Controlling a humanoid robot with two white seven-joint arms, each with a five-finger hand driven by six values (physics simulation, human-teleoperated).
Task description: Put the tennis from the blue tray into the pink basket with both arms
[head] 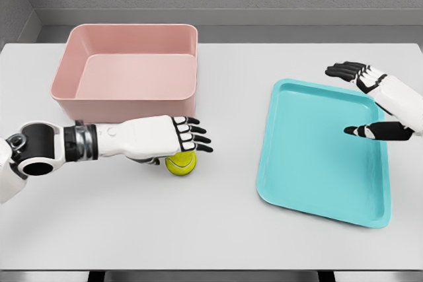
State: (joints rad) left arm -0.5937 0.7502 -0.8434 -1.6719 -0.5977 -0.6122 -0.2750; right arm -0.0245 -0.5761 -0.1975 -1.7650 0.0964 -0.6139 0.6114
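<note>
Beside pink basket [125, 74], left hand [165, 138] over tennis ball [181, 164]

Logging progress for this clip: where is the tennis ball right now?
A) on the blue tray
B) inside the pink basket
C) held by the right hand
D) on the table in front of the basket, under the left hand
D: the tennis ball sits on the table just before the pink basket, beneath the left hand; the blue tray holds no ball.

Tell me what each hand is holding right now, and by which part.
The left hand lies over the tennis ball on the table, fingers extended; a grasp cannot be told. The right hand holds nothing, open above the blue tray.
</note>
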